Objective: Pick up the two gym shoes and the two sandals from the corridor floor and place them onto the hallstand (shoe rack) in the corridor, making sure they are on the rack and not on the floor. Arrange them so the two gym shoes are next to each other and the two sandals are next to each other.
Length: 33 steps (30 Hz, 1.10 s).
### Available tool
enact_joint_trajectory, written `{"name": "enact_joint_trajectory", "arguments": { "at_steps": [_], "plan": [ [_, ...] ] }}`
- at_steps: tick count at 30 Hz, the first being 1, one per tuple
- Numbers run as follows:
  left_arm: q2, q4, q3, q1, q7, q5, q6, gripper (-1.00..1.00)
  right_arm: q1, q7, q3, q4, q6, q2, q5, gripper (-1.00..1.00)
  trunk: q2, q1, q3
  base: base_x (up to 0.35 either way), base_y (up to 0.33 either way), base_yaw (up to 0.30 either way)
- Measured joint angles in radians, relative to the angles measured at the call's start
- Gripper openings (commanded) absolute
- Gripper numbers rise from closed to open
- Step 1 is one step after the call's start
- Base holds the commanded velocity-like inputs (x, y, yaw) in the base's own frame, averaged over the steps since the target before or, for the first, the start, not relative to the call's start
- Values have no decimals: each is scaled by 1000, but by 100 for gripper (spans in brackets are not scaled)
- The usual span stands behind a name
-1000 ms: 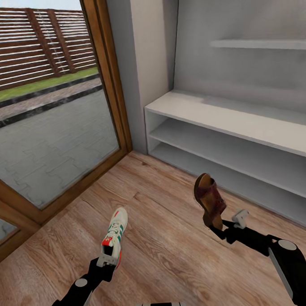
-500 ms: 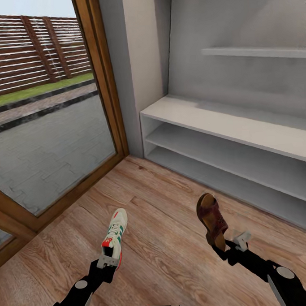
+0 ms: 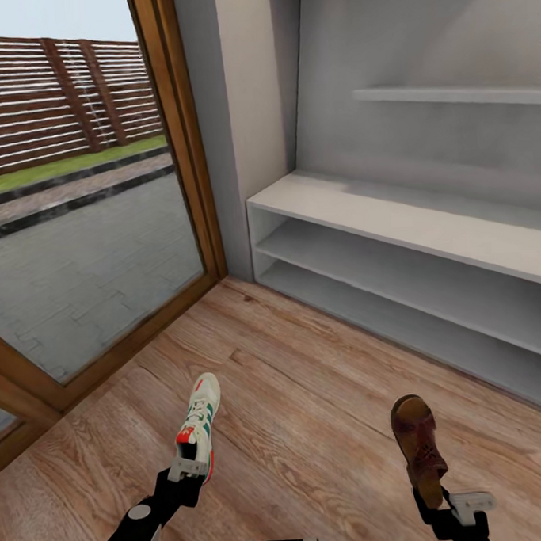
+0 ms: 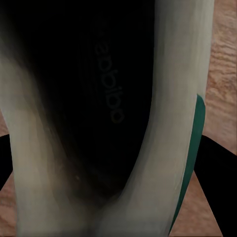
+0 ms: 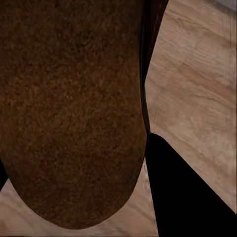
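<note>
— What have your grippers got?

— My left gripper (image 3: 188,470) is clamped on the heel of one gym shoe (image 3: 198,425) — white, with green side stripes and a red-orange patch at the tongue and heel. It is held above the corridor floor (image 3: 308,379), toe pointing away from me toward the wall. In the left wrist view I look straight into its dark inside (image 4: 98,98), with a green stripe along one side.

— And the right?

— My right gripper (image 3: 457,505) grips one brown sandal (image 3: 418,447) by its heel end, toe up and forward, also off the floor. The right wrist view shows its brown, grainy sole (image 5: 74,108) close up against the planks.

— So how many shoes do you count?

— Two in all: one trainer, one sandal, each in a gripper. They hang well apart, the trainer on my left, the sandal on my right.

— Where is the rack?

— The hallstand (image 3: 394,216) stands ahead and to my right, against the grey wall: one pale bench top, two open shelves beneath it, and one wall shelf (image 3: 452,94) above in view. Nothing lies on the parts I can see. To my left is a wood-framed glass door (image 3: 177,148) looking out onto paving, a strip of grass and a slatted fence.
</note>
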Motion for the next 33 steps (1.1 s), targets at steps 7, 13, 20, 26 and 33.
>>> {"name": "enact_joint_trajectory", "arguments": {
  "at_steps": [7,13,20,26,33],
  "plan": [
    [-4,1,3,6,40,15,-60,-100,0,-67,-1,49,-45,4,-2,-100,-49,27,-11,0,0,-78],
    [-11,33,1,7,145,30,-100,-100,0,-71,-1,52,-47,5,-3,-100,-91,50,-20,0,0,-153],
    [-15,52,1,7,154,33,-105,-100,0,-72,-1,54,-48,5,-3,-100,-93,53,-37,0,0,-187],
    [-16,53,1,7,155,34,-106,-100,1,-72,-1,55,-48,5,-3,-100,-94,55,-44,0,0,-190],
    [-17,75,1,7,155,32,-143,-100,2,-72,-1,55,-48,5,-3,-100,-94,55,-34,0,0,-190]
  ]
}}
